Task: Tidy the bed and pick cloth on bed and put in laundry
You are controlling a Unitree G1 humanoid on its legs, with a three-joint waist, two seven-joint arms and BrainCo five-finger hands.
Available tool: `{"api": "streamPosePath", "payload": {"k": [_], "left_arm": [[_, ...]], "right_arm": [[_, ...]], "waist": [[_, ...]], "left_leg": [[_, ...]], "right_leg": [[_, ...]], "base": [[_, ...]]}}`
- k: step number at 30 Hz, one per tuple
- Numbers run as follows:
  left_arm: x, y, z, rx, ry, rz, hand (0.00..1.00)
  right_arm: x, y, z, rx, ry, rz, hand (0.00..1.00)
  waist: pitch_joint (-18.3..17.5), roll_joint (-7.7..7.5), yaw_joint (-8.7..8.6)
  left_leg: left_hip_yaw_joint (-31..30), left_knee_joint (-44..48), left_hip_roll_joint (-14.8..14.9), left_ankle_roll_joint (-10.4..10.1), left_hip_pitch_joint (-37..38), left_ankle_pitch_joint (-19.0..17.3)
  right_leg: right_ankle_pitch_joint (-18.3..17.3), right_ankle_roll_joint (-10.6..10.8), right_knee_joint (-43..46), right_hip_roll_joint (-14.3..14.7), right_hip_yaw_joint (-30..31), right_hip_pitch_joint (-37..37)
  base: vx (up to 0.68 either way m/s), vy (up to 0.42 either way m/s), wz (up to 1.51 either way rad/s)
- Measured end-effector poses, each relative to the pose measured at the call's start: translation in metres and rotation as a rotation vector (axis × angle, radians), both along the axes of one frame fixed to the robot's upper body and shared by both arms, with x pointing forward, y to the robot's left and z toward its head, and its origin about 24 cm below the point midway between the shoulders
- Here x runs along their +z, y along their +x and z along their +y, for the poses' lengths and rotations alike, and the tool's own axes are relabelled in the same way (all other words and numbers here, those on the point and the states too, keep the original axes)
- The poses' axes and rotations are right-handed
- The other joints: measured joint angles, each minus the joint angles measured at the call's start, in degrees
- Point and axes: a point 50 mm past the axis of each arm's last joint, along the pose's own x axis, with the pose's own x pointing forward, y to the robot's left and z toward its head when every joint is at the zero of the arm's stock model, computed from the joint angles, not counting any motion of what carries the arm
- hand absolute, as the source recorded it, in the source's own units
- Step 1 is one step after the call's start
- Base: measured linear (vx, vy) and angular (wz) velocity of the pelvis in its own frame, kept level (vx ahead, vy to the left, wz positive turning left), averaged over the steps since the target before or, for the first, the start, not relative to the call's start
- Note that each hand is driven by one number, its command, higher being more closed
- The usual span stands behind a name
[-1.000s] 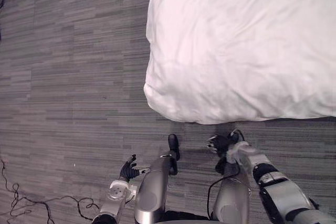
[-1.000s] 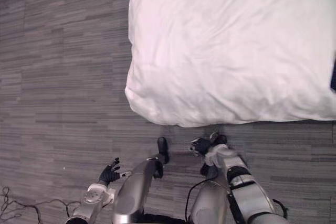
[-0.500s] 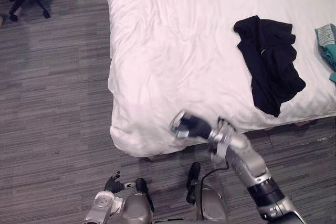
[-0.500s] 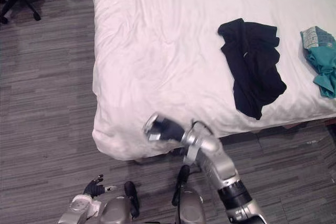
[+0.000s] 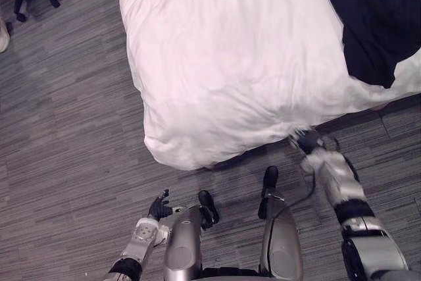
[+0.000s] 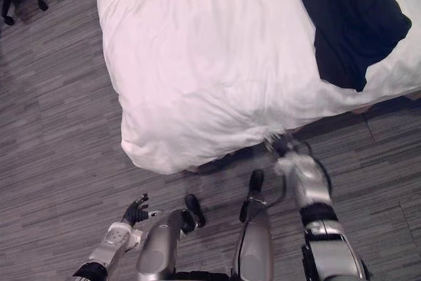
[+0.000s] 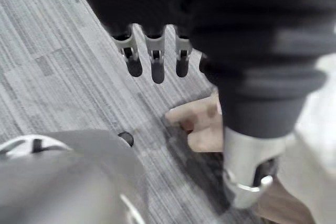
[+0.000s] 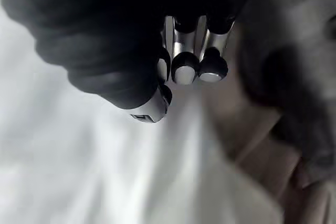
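A black cloth [image 5: 375, 18] lies at the right of the bed [image 5: 230, 64], reaching toward its near edge. The right hand [image 5: 304, 140], fingers loose and empty, hangs just below that edge. The left hand [image 5: 158, 208], relaxed too, hangs over the carpet [image 5: 66, 129] beyond the bed's corner.

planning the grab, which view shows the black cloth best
The right eye view: most of the black cloth is in frame on the bed. The left eye view crops its right side. The wrist views face floor and bed.
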Motion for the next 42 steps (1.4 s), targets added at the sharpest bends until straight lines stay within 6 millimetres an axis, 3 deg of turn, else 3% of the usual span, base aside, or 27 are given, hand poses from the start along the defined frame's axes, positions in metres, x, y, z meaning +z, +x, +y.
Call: {"api": "streamPosePath", "payload": {"k": [1, 2, 4, 6, 9, 11, 13, 14, 15, 17, 19, 20, 21, 22, 23, 25, 27, 29, 30, 31, 32, 33, 34, 35, 42], "left_arm": [[-0.001, -0.002, 0.004, 0.073, -0.077, 0.017, 0.0], [-0.002, -0.002, 0.005, 0.122, -0.129, 0.021, 0.0], [-0.005, -0.007, 0.007, 0.291, -0.299, 0.023, 0.0], [-0.008, -0.01, 0.001, 0.335, -0.337, 0.022, 0.0], [-0.016, -0.02, -0.008, 0.342, -0.269, 0.068, 0.0], [-0.021, -0.027, -0.013, 0.245, -0.136, 0.102, 0.0], [-0.021, -0.026, -0.018, 0.186, -0.098, 0.1, 0.0], [-0.023, -0.029, -0.02, 0.152, -0.077, 0.113, 0.0], [-0.027, -0.036, -0.02, 0.137, -0.065, 0.139, 0.0], [-0.032, -0.044, -0.019, 0.106, -0.034, 0.181, 0.0], [-0.037, -0.045, -0.022, 0.079, -0.012, 0.224, 0.0], [-0.039, -0.048, -0.023, 0.087, -0.02, 0.244, 0.0], [-0.046, -0.06, -0.022, 0.122, -0.042, 0.31, 0.0], [-0.048, -0.068, -0.017, 0.183, -0.089, 0.336, 0.0], [-0.049, -0.071, -0.015, 0.202, -0.102, 0.349, 0.0], [-0.054, -0.079, -0.011, 0.353, -0.239, 0.417, 0.0], [-0.057, -0.085, -0.007, 0.457, -0.308, 0.455, 0.0], [-0.059, -0.091, -0.004, 0.543, -0.339, 0.466, 0.0], [-0.06, -0.094, -0.001, 0.56, -0.343, 0.477, 0.0], [-0.062, -0.099, 0.0, 0.557, -0.327, 0.492, 0.0], [-0.062, -0.103, 0.001, 0.544, -0.304, 0.501, 0.0], [-0.062, -0.106, 0.005, 0.536, -0.275, 0.507, 0.0], [-0.062, -0.11, 0.015, 0.548, -0.251, 0.516, 0.0], [-0.075, -0.211, 0.012, 0.385, -0.064, 0.792, 0.0], [-0.075, -0.212, 0.013, 0.385, -0.061, 0.792, 0.0]], "right_arm": [[-0.023, -0.029, 0.004, -0.052, 0.047, 0.073, 0.0], [-0.032, -0.041, 0.008, -0.069, 0.071, 0.1, 0.0], [-0.065, -0.088, 0.027, -0.143, 0.166, 0.209, 0.0], [-0.084, -0.12, 0.046, -0.197, 0.244, 0.287, 0.0], [-0.102, -0.149, 0.074, -0.238, 0.337, 0.377, 0.0], [-0.107, -0.16, 0.079, -0.273, 0.365, 0.404, 0.0], [-0.107, -0.158, 0.081, -0.269, 0.369, 0.393, 0.0], [-0.105, -0.151, 0.078, -0.254, 0.358, 0.375, 0.0], [-0.103, -0.143, 0.077, -0.221, 0.342, 0.359, 0.0], [-0.103, -0.137, 0.077, -0.182, 0.323, 0.36, 0.0], [-0.1, -0.13, 0.075, -0.149, 0.288, 0.346, 0.0], [-0.1, -0.13, 0.075, -0.131, 0.268, 0.352, 0.0], [-0.101, -0.127, 0.078, -0.094, 0.236, 0.38, 0.0], [-0.101, -0.125, 0.076, -0.076, 0.196, 0.392, 0.0], [-0.1, -0.122, 0.075, -0.067, 0.177, 0.396, 0.0], [-0.099, -0.109, 0.074, 0.014, 0.112, 0.426, 0.0], [-0.098, -0.1, 0.08, 0.085, 0.078, 0.436, 0.0], [-0.099, -0.097, 0.083, 0.135, 0.051, 0.457, 0.0], [-0.101, -0.099, 0.088, 0.167, 0.042, 0.478, 0.0], [-0.102, -0.099, 0.094, 0.196, 0.057, 0.487, 0.0], [-0.101, -0.094, 0.096, 0.229, 0.05, 0.478, 0.0], [-0.101, -0.095, 0.098, 0.262, 0.033, 0.485, 0.0], [-0.106, -0.104, 0.106, 0.258, 0.056, 0.509, 0.0], [-0.114, -0.135, 0.098, 0.205, 0.104, 0.575, 0.0], [-0.115, -0.135, 0.098, 0.204, 0.105, 0.576, 0.0]], "waist": [[0.4, -0.55, -0.92], [0.5, -0.91, -1.32], [0.4, -2.45, -1.72], [0.2, -3.32, -2.03], [-2.2, -4.83, -2.71], [-6.1, -5.96, -3.24], [-6.6, -6.01, -3.38], [-7.6, -5.15, -3.26], [-8.5, -5.07, -3.28], [-9.9, -5.34, -3.02], [-10.3, -4.57, -4.33], [-10.4, -4.54, -4.37], [-10.5, -4.53, -4.15], [-10.9, -4.49, -3.1], [-10.8, -4.62, -2.19], [-11.3, -3.91, 0.18], [-11.7, -3.41, 0.92], [-12.3, -3.39, 1.04], [-13.6, -5.03, 1.49], [-14.7, -4.9, 1.64], [-15.1, -4.31, 1.65], [-15.7, -5.34, 1.06], [-17.1, -7.57, 1.46], [-23.1, -5.44, 1.89], [-23.1, -5.42, 1.85]], "left_leg": [[0.2, 0.0, 0.6, -0.5, 1.4, -0.5], [0.4, 0.0, 0.8, -0.7, 2.2, -0.7], [1.9, -0.6, 1.7, -1.4, 5.0, -1.3], [2.5, -1.5, 2.0, -1.6, 7.1, -1.5], [3.4, -4.3, 1.8, -2.1, 9.8, -1.1], [5.5, -6.9, 1.5, -2.4, 12.5, -0.7], [8.0, -8.1, 2.0, -2.6, 14.9, -0.6], [11.9, -10.1, 2.7, -3.1, 17.3, -0.3], [15.8, -11.3, 3.3, -3.8, 19.7, 0.1], [20.0, -11.2, 3.3, -4.4, 22.1, 0.4], [20.6, -6.2, 4.8, -5.4, 23.5, 2.4], [19.3, -2.1, 5.9, -5.0, 23.0, 2.9], [11.8, 10.3, 8.3, 1.9, 19.5, 5.7], [0.4, 21.1, 7.2, 7.8, 13.5, 6.0], [-4.3, 22.3, 4.7, 6.9, 11.8, 2.9], [-21.6, 16.9, -5.4, 5.0, 7.7, -4.6], [-29.0, 8.6, -8.5, 3.9, 5.9, -6.1], [-34.6, 0.9, -10.3, 2.4, 5.6, -4.7], [-33.9, -3.5, -11.5, 3.8, 7.2, -3.2], [-29.2, -9.5, -7.9, 4.0, 9.3, -0.4], [-25.2, -12.3, -5.3, 2.3, 10.7, 1.5], [-21.9, -15.7, -5.4, 0.5, 13.3, 4.2], [-21.3, -17.5, -7.8, 0.2, 15.1, 4.6], [-18.9, -19.5, -7.1, 2.1, 19.1, 3.2], [-18.3, -20.2, -7.1, 2.2, 19.1, 3.2]], "right_leg": [[-0.3, -0.1, -0.4, 0.6, 0.2, 1.5], [-0.5, -0.1, -0.3, 0.9, 0.3, 2.1], [-0.8, -0.3, -0.5, 1.9, 0.7, 3.6], [-0.9, -0.3, -1.4, 2.5, 1.0, 5.4], [-0.8, -0.2, -2.9, 3.2, 1.9, 7.4], [-0.4, -0.3, -4.5, 3.7, 2.4, 8.5], [-0.6, -1.5, -4.9, 4.1, 1.5, 9.7], [-3.2, -6.2, -3.5, 3.7, -4.5, 9.1], [-4.6, -8.4, -1.0, 3.0, -10.9, 9.1], [-3.4, -8.4, 0.1, 3.5, -13.8, 9.0], [-4.4, -8.7, 0.6, 5.7, -10.7, 9.2], [-4.8, -8.9, 0.5, 6.6, -9.0, 9.4], [-4.9, -9.1, -1.2, 8.6, -4.6, 11.2], [-4.1, -9.4, -2.7, 10.3, 1.1, 12.2], [-3.9, -9.2, -2.8, 11.0, 3.8, 12.2], [-1.7, -8.2, -5.6, 14.6, 16.2, 12.7], [-0.3, -7.8, -8.1, 17.3, 23.1, 13.0], [-0.2, -7.7, -10.5, 19.2, 29.0, 12.9], [-0.5, -8.0, -12.4, 19.4, 31.2, 12.3], [-3.2, -8.2, -12.7, 19.2, 27.3, 12.6], [-4.5, -9.0, -5.8, 19.1, 21.1, 10.6], [-7.3, -9.4, 2.7, 16.4, 12.7, 9.3], [-10.4, -8.2, 1.0, 14.2, 11.4, 11.1], [-2.5, -4.6, -17.7, 12.8, 8.3, 22.4], [-2.6, -4.5, -17.6, 12.6, 7.8, 22.6]], "base": [[0.14, 0.014, -0.22], [0.11, 0.011, -0.24], [0.08, -0.001, -0.35], [0.09, 0.007, -0.22], [0.08, 0.003, -0.13], [0.13, 0.017, -0.27], [0.1, 0.023, -0.52], [0.07, 0.038, -1.25], [0.14, 0.058, -1.64], [0.18, 0.004, -1.4], [0.17, -0.107, -1.23], [0.18, -0.15, -1.45], [0.21, -0.131, -1.93], [0.21, -0.083, -2.12], [0.17, 0.053, -2.25], [0.1, 0.162, -2.62], [0.02, 0.13, -2.18], [-0.05, 0.182, -1.53], [-0.05, 0.162, -1.05], [-0.04, 0.101, -0.97], [-0.01, -0.02, -0.6], [0.01, -0.031, -0.46], [0.01, -0.011, -0.25], [0.01, -0.008, -0.16], [0.0, 0.0, 0.01]]}}
